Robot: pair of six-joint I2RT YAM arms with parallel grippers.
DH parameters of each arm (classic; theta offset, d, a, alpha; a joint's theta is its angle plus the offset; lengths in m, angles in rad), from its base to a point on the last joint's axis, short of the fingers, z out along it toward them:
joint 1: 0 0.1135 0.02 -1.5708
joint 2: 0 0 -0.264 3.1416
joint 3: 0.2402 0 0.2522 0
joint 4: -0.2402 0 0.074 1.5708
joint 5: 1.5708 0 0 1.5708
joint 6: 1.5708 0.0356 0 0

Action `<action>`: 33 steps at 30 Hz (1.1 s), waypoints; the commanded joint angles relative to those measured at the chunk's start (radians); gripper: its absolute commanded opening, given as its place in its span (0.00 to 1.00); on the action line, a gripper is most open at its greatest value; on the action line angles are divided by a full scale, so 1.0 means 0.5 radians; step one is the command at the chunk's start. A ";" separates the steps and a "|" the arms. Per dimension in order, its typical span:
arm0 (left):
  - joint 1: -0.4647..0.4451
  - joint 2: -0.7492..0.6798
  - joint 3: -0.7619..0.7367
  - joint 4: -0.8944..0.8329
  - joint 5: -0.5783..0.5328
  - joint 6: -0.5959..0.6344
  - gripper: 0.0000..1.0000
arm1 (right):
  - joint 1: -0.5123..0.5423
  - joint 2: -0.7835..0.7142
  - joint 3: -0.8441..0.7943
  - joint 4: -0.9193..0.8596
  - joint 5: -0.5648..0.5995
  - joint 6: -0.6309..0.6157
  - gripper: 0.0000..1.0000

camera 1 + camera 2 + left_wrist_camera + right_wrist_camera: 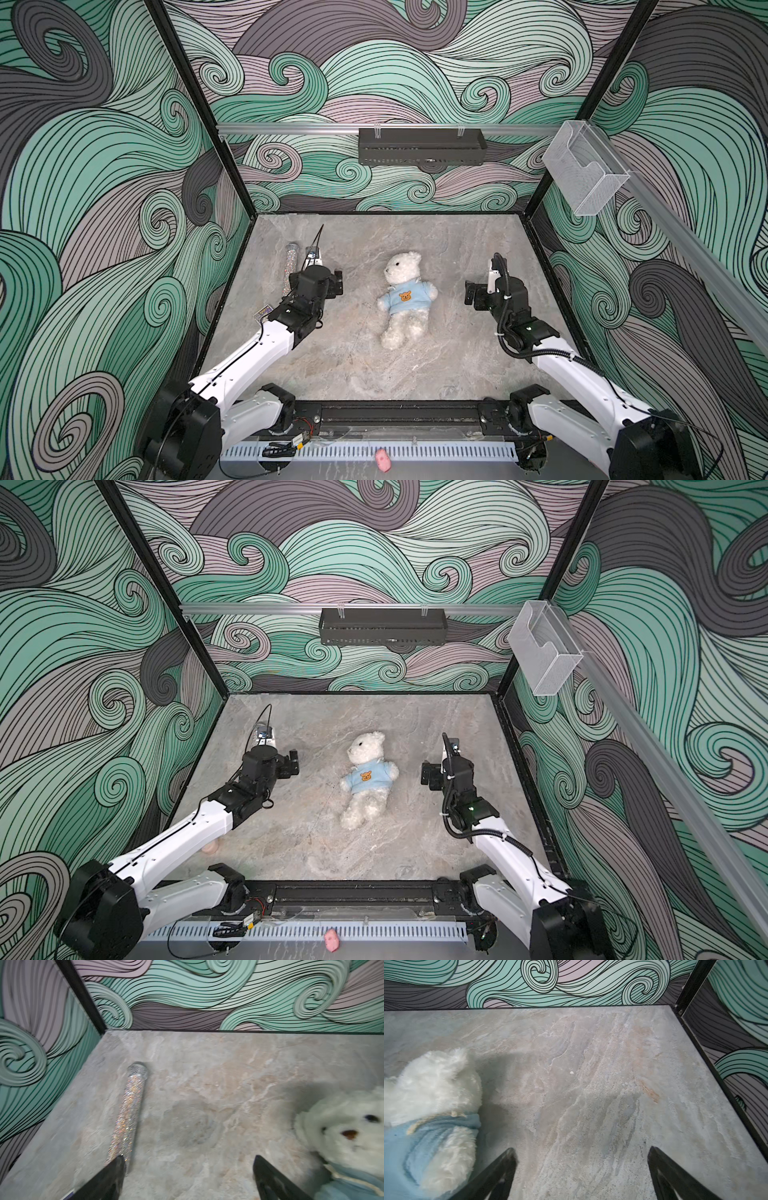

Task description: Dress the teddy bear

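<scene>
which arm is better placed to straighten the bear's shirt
Right, probably: the open right gripper sits nearer the teddy bear, beside its blue shirt sleeve; the left gripper stands farther off.

No legible text, labels or numbers anywhere

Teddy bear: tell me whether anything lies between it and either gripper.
Nothing visible does. In a top view only bare table separates the teddy bear from the left gripper and the right gripper. The glittery tube lies on the left gripper's far side.
</scene>
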 commanded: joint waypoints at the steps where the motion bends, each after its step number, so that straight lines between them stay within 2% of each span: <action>1: 0.153 -0.093 -0.161 0.217 -0.248 0.153 0.98 | -0.008 -0.043 -0.208 0.490 0.307 -0.205 0.99; 4: 0.367 -0.031 -0.363 0.562 -0.172 0.220 0.99 | -0.063 0.070 -0.279 0.705 0.365 -0.245 0.99; 8: 0.679 0.370 -0.430 1.008 0.206 0.252 0.99 | -0.171 0.504 -0.240 0.998 0.334 -0.247 0.99; 9: 0.709 0.459 -0.366 1.008 0.262 0.268 0.99 | -0.190 0.633 -0.225 1.143 0.321 -0.265 0.99; 11: 0.754 0.537 -0.254 0.923 0.441 0.311 0.98 | -0.205 0.770 -0.128 1.178 0.268 -0.323 0.99; 14: 0.838 0.769 -0.271 1.225 0.609 0.327 0.99 | -0.257 0.954 0.047 1.073 0.163 -0.431 0.99; 15: 0.870 0.848 -0.259 1.245 0.648 0.283 0.98 | -0.291 1.008 0.039 1.173 0.083 -0.452 0.99; 17: 0.879 0.942 -0.273 1.351 0.710 0.327 0.99 | -0.393 1.084 -0.010 1.341 -0.002 -0.366 0.99; 19: 0.889 0.923 -0.246 1.273 0.772 0.321 0.99 | -0.540 1.071 -0.056 1.344 -0.256 -0.255 0.99; 21: 0.894 0.935 -0.247 1.292 0.783 0.329 0.99 | -0.592 1.182 -0.126 1.617 -0.388 -0.245 0.99; 24: 0.894 0.931 -0.243 1.277 0.785 0.326 0.99 | -0.590 1.129 -0.091 1.455 -0.414 -0.262 0.99; 26: 0.893 0.929 -0.246 1.277 0.785 0.326 0.99 | -0.591 1.162 -0.113 1.550 -0.411 -0.262 0.99; 28: 0.894 0.924 -0.246 1.273 0.785 0.326 0.99 | -0.589 1.129 -0.094 1.460 -0.414 -0.264 0.99; 33: 0.894 0.926 -0.246 1.271 0.785 0.326 0.98 | -0.585 1.157 -0.089 1.489 -0.417 -0.270 0.99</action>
